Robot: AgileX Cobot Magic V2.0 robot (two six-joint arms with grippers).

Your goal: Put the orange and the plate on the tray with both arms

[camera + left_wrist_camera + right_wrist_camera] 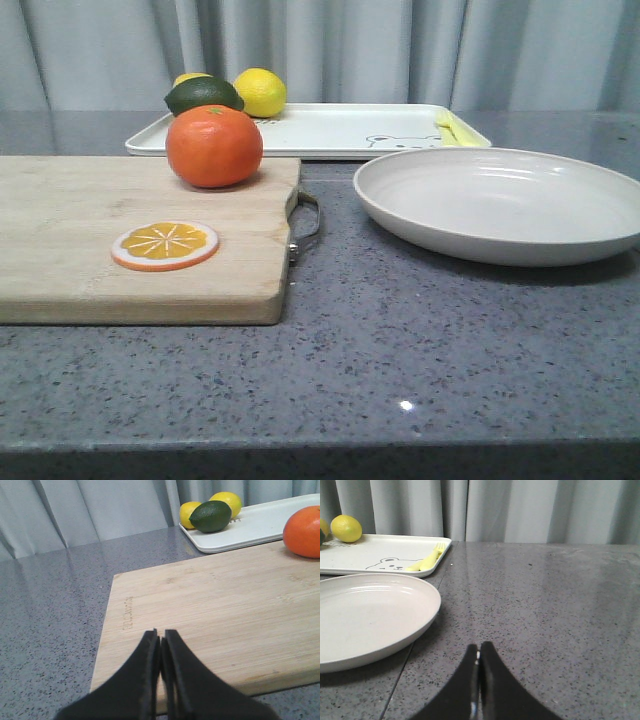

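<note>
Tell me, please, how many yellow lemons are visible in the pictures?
2. One lemon lies at the tray's far left corner. The other lemon sits to its left, mostly hidden behind the dark green lime. More could be hidden behind them.

Soft even light, sharp frames, faint shadows.

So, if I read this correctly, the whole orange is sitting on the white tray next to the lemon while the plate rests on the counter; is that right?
Not quite: the orange sits on the wooden cutting board, at its far edge just in front of the tray, as the front view shows. The lemon is at the tray's far left end, and the plate does rest on the counter.
</note>
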